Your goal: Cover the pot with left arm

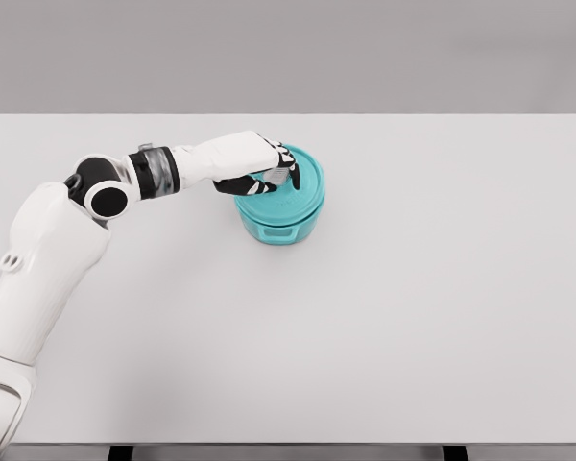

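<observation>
Toward the far edge of the white worktop (413,317), a little left of its middle, stands the teal pot (280,228). A teal lid (296,192) lies flat on its rim, so nothing inside shows. The left robot hand (265,170) reaches in from the left and rests on the lid, fingers (290,174) curled down around the knob, gripping it. Its arm crosses the worktop's left part.

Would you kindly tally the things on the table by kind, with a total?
Pot: 1
Lid: 1, on top of the pot, with the left hand on it
Total: 2, both teal
</observation>
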### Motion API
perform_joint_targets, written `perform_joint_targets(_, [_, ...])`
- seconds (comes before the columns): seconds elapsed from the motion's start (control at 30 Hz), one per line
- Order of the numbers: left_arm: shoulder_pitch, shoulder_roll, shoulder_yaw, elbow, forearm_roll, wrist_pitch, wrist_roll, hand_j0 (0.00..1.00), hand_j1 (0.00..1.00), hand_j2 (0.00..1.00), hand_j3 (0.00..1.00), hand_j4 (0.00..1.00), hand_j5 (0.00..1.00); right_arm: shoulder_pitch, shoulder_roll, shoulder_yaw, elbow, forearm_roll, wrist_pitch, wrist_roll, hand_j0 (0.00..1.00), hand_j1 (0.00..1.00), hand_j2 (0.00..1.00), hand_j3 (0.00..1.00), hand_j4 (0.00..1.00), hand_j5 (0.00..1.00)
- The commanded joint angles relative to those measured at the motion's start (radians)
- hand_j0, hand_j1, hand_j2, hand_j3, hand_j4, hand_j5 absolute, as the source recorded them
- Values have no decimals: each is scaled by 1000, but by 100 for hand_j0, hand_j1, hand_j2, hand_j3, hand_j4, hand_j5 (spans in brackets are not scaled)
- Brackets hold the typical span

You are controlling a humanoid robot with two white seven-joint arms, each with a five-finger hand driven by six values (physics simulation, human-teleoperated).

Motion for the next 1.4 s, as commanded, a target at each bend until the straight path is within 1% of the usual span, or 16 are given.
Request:
perform_joint_targets(0.0, [0,0,1,1,7,3,1,56,56,56,56,56,56,0,0,0,0,0,0,0,100,100,100,100,100,100])
perform_joint_targets(0.23, [0,0,1,1,7,3,1,58,58,58,58,58,58,0,0,0,0,0,0,0,100,100,100,100,100,100])
perform_joint_targets(0.5, [0,0,1,1,7,3,1,62,62,62,62,62,62,0,0,0,0,0,0,0,100,100,100,100,100,100])
perform_joint_targets(0.77, [0,0,1,0,7,3,1,63,63,63,63,63,63,0,0,0,2,0,0,0,100,100,100,100,100,100])
perform_joint_targets(1.2, [0,0,1,0,8,3,1,68,68,68,68,68,68,0,0,0,2,0,0,0,100,100,100,100,100,100])
perform_joint_targets(1.37, [0,2,1,0,8,3,1,69,69,69,69,69,69,0,0,0,2,0,0,0,100,100,100,100,100,100])
